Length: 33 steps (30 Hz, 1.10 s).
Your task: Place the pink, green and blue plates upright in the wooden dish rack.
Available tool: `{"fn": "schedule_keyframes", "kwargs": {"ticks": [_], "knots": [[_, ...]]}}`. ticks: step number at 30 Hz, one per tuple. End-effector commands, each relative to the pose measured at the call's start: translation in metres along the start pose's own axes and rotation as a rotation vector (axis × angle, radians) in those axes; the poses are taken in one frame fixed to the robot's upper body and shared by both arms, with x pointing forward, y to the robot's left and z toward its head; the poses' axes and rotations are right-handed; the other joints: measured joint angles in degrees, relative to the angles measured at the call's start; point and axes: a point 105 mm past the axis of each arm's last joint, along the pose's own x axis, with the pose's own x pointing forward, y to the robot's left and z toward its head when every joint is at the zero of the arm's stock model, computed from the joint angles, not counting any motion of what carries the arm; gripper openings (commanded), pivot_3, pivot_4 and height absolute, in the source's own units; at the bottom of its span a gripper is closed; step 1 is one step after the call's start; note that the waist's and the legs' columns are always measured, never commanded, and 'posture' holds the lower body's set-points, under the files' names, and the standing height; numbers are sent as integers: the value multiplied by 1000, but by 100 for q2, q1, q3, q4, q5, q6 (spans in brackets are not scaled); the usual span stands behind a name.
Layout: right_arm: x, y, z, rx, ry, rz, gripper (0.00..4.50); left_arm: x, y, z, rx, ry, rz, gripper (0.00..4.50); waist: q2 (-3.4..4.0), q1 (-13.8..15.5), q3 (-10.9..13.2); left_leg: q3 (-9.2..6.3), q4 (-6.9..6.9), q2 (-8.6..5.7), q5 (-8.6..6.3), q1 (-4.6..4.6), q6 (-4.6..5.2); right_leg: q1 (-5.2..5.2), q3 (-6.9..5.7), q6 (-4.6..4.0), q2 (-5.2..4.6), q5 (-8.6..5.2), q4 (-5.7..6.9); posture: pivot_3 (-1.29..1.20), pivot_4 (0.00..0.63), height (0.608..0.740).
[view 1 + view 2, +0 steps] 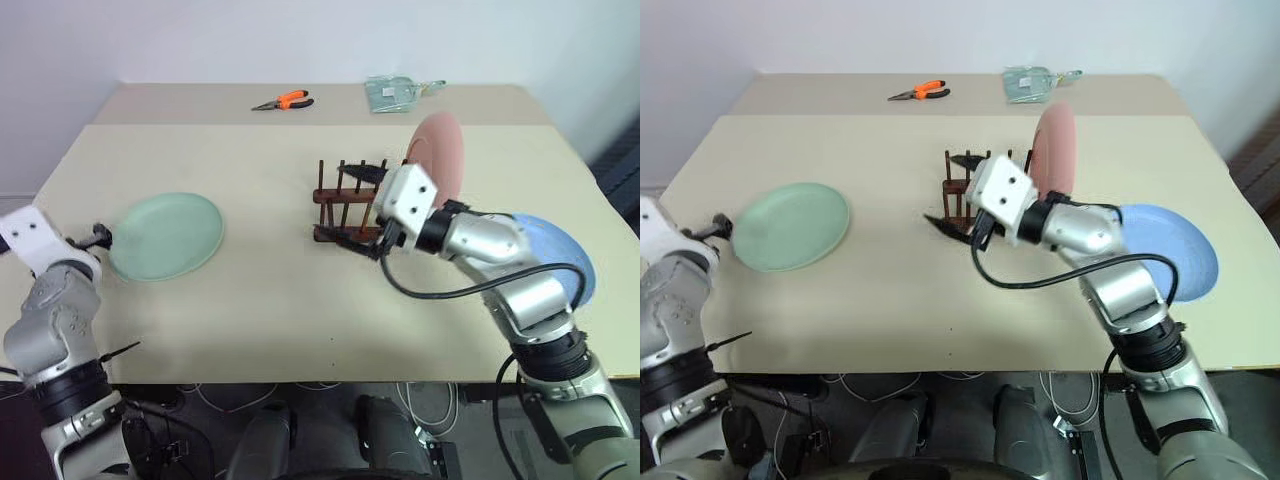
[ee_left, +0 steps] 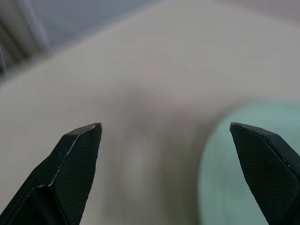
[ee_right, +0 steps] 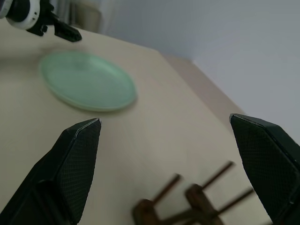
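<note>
The mint green plate (image 1: pixel 165 236) lies flat on the left of the table. My left gripper (image 2: pixel 165 127) is open at its outer edge, with one fingertip (image 1: pixel 100 235) next to the rim and nothing held. In the wooden dish rack (image 1: pixel 340 195) at mid-table, the pink plate (image 1: pixel 438 150) stands upright at the right end. My right gripper (image 1: pixel 356 206) hangs open and empty over the rack, pointing left toward the green plate (image 3: pixel 86 86). The light blue plate (image 1: pixel 563 252) lies flat at the right, partly hidden by my right forearm.
Orange-handled pliers (image 1: pixel 283 101) and a clear plastic packet (image 1: pixel 395 93) lie along the table's far edge. The bare tabletop (image 1: pixel 270 300) stretches between the green plate and the rack. Cables hang below the front edge.
</note>
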Motion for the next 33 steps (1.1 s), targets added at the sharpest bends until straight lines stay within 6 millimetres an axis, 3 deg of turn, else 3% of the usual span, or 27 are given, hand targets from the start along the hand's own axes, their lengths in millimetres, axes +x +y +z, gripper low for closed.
{"fn": "schedule_keyframes", "kwargs": {"ticks": [1, 4, 8, 11, 14, 17, 21, 24, 27, 33], "knots": [[1, 1, 5, -36, -31, 0, 4473, -14, -20, -12, -109, 70, -142, 4500, -11, 8, -3, -1, 0, 0, 0, 1, -1, 1, -2, 0, 0, 0, 0, 0, 150, 740], [3, 3, 1, -48, -23, 2, 4500, -16, -28, -20, -235, 104, -176, 3614, -10, 18, -5, -3, -5, 1, 2, 6, -5, 2, -6, -1, 3, 0, 4, 0, 150, 740], [3, 2, -5, 6, 13, 17, 4500, -10, -39, -18, -340, 104, -197, 1561, -13, 35, -5, -3, -4, 2, 2, 6, -6, 2, -6, -2, 4, -1, 3, 0, 150, 740], [3, 1, -3, -35, 19, 7, 4500, -20, -81, 20, -243, -53, -398, 23, -21, 49, 0, -1, -5, 1, 3, 2, -7, 0, -6, -2, 6, 0, 2, 0, 150, 740], [6, 1, 1, -166, 30, 0, 4500, -44, -132, 57, -111, -201, -614, 23, -28, 85, 4, -1, -3, 0, 5, -3, -10, -1, -7, -3, 6, 0, 0, 0, 150, 740], [17, -4, -3, -339, 74, -15, 4500, -70, -173, 80, 32, -293, -788, 23, -29, 66, 5, 2, -5, -1, 5, -1, -10, 0, -5, -3, 6, 0, -4, 0, 150, 740], [31, -14, -8, -548, 111, -43, 4500, -90, -203, 91, 113, -321, -909, 23, -26, -45, 4, 9, -17, 2, 5, 9, -11, -1, -3, -3, 6, -1, 0, 0, 150, 740], [40, -29, -14, -669, 143, -106, 4500, -103, -220, 89, 147, -301, -976, 23, -26, -110, 5, 9, -21, 6, 6, 7, -12, -10, 1, -3, 11, 0, 2, 0, 150, 740], [43, -35, -21, -719, 172, -125, 3717, -109, -228, 87, 160, -291, -995, 0, -26, -79, 6, 8, -20, 6, 10, -1, -17, -17, 3, -5, 13, 1, 6, 0, 150, 740], [43, -32, -23, -759, 161, -129, 739, -110, -230, 84, 83, -255, -1003, 0, -27, -70, 6, 7, -20, 5, 10, -1, -17, -16, 5, -5, 13, 1, 3, 0, 150, 740]]}}
